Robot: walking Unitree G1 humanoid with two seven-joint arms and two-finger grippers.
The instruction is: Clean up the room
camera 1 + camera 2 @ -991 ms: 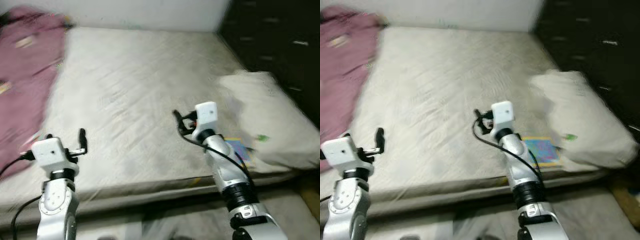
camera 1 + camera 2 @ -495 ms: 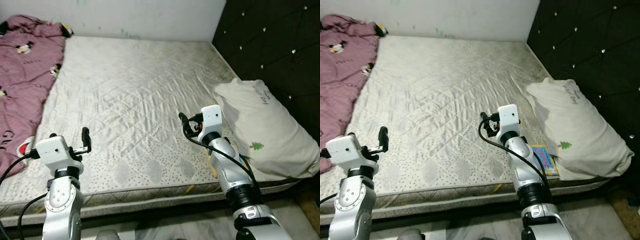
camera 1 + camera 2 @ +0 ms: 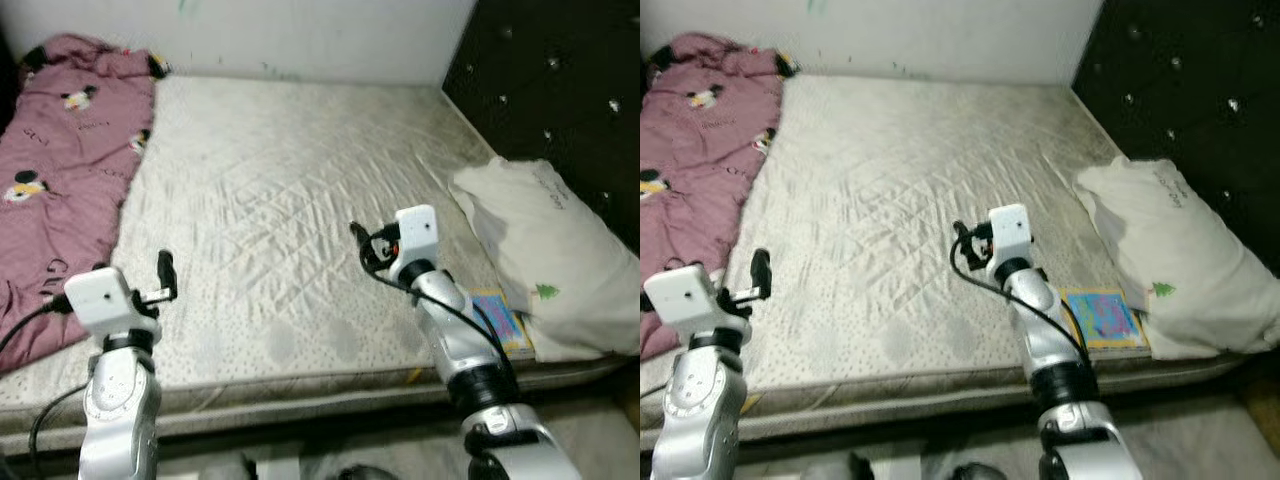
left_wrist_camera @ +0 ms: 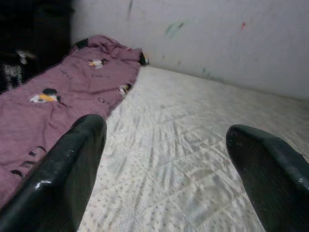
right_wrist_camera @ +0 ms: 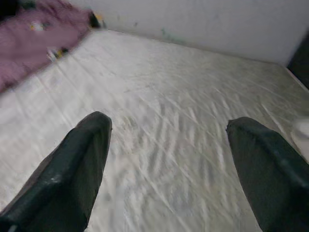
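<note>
A bare quilted mattress (image 3: 290, 170) lies before me. A crumpled pink blanket (image 3: 70, 170) with cartoon prints covers its left side. A white pillow (image 3: 545, 255) rests at the right edge, and a colourful book (image 3: 497, 315) lies flat beside it. My left gripper (image 3: 165, 275) hovers over the front left of the mattress, open, with nothing between its fingers (image 4: 72, 169). Over the front middle is my right gripper (image 3: 358, 240), also open and empty, left of the book and pillow.
A black tufted headboard (image 3: 560, 90) stands along the right side of the bed. A white wall (image 3: 300, 35) runs behind it. The mattress front edge (image 3: 300, 395) is just below my arms, with floor (image 3: 590, 440) beneath.
The camera has swung, so the whole scene sits further right and more of the pink blanket shows. Both arms hold about the same raised pose, grippers still open.
</note>
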